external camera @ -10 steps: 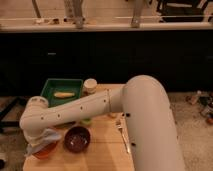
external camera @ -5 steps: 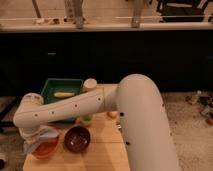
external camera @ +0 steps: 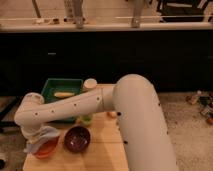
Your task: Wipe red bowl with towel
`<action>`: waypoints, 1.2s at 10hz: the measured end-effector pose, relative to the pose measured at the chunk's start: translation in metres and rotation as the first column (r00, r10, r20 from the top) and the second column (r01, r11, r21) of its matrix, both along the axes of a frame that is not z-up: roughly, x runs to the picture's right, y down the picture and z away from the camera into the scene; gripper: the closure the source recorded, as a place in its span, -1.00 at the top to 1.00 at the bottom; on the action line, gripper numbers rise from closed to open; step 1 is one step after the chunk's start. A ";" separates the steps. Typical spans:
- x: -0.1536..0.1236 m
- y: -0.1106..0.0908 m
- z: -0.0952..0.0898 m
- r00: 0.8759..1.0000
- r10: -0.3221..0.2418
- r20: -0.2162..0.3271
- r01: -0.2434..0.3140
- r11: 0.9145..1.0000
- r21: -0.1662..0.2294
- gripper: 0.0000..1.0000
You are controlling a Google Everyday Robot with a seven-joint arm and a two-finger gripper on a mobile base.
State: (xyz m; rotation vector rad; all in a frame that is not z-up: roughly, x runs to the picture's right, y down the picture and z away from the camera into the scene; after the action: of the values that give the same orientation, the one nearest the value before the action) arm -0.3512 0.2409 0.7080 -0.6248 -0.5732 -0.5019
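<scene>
The red bowl (external camera: 48, 149) sits at the front left corner of the wooden table (external camera: 102, 150). Its orange-red rim and much of its inside show below the cloth. The pale grey-blue towel (external camera: 44, 136) is bunched over the bowl's top and left side. My gripper (external camera: 36, 132) is at the end of the white arm (external camera: 75, 107), pressed down into the towel right above the bowl, shut on the cloth. The towel and the wrist hide its fingertips.
A dark maroon bowl (external camera: 77, 139) stands just right of the red bowl. Behind them are a green tray (external camera: 59, 86) holding a yellow item, a small tan cup (external camera: 90, 84), a green object (external camera: 86, 119) and a small orange item (external camera: 112, 114). My thick upper arm covers the table's right side.
The arm has swung left, and the gripper with the towel has shifted slightly left over the red bowl. The bowls have stayed in place.
</scene>
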 end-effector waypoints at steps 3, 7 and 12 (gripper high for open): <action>0.056 -0.002 0.002 0.998 0.048 -0.044 -0.048 0.999 -0.001 -1.00; 0.072 0.006 -0.003 0.997 0.059 -0.046 -0.059 0.998 -0.004 -1.00; -0.006 0.014 -0.004 1.000 -0.011 0.005 0.011 1.000 -0.018 -1.00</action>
State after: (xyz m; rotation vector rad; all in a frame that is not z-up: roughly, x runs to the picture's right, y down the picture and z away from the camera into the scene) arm -0.3569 0.2544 0.7041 -0.6447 -0.5800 -0.5086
